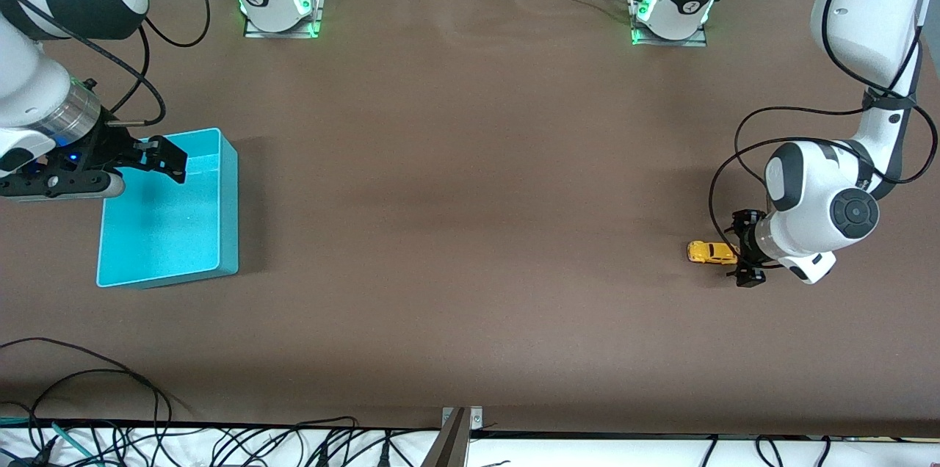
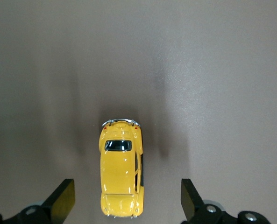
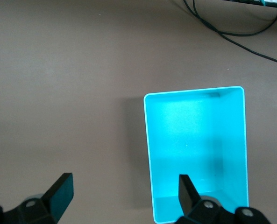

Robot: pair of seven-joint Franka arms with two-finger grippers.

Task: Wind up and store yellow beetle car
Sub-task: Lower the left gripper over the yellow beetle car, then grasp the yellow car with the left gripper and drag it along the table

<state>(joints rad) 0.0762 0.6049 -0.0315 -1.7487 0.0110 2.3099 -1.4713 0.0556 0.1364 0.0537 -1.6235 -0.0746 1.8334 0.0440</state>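
Observation:
The yellow beetle car [image 1: 709,252] stands on its wheels on the brown table near the left arm's end. In the left wrist view the car [image 2: 121,170] lies lengthwise with one end between my left gripper's fingers, touching neither. My left gripper [image 1: 740,250] [image 2: 127,201] is low at the table, open wide and empty. My right gripper [image 1: 167,160] [image 3: 124,192] is open and empty, held above the edge of the teal bin [image 1: 229,203], with one finger over the bin [image 3: 194,91] and the other over the bare table.
The teal bin is empty and stands toward the right arm's end. Both arm bases [image 1: 277,8] [image 1: 672,12] stand on the table's edge farthest from the front camera. Loose cables [image 1: 88,408] lie along the nearest edge, and cables also show in the right wrist view [image 3: 231,32].

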